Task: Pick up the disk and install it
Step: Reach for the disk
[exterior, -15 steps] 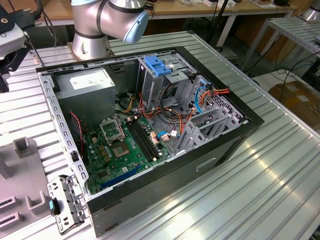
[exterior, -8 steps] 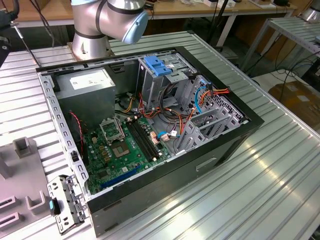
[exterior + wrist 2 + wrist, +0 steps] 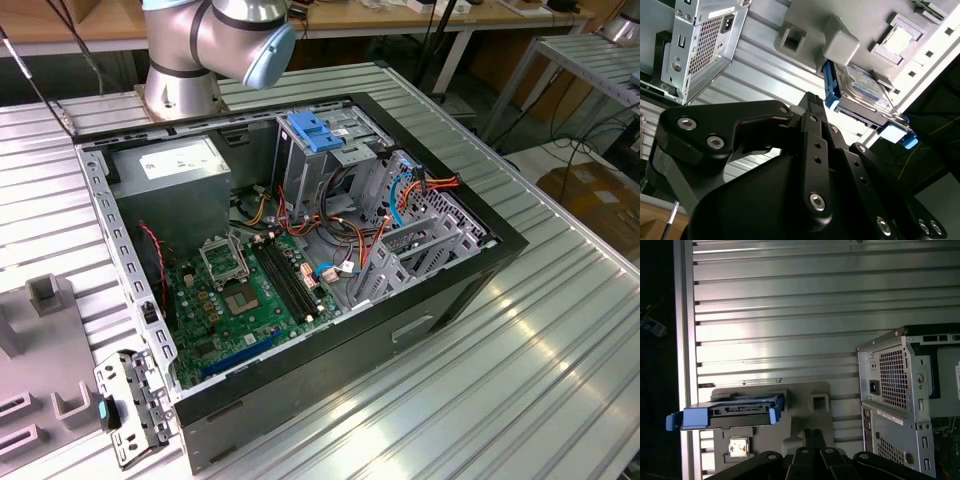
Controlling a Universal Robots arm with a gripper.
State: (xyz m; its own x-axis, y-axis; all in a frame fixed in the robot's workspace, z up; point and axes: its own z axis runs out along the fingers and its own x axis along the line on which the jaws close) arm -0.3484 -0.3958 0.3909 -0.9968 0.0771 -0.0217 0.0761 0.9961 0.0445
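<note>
– Second wrist view, item one: disk (image 3: pixel 860 87). Location?

– Outside the case (image 3: pixel 705 40). It sits on the grey fixture (image 3: pixel 865 20), which lies on the table (image 3: pixel 765 65) off the case's rear panel. Disk and case are well apart.

– First wrist view, same item?

– Edge-on, connector side toward the camera, with a blue rail (image 3: pixel 692 419) on each flank. Upright or tilted: cannot tell.

– Item two: gripper (image 3: pixel 812 130)?

– It hangs over the table, nearer the fixture than the case, and is apart from the disk. Spread or pressed together: pressed together. The disk is not in its grasp.

– Exterior view?

– The case lies open on its side. The bay (image 3: pixel 315 130), blue-topped, is inside it. Since the disk is outside the case, I judge neither pickup nor install done.

– Handling notes?

– Judgement only:
  - Body: stiff metal, dense for its size. The smooth faces are likely slippery.
  - Fragility: probably shock-sensitive, so no knocks.
  - Rails: plastic, and may flex under a squeeze.
  - Best hold: across the two flat faces, centred and square, clear of the connector edge.
</note>
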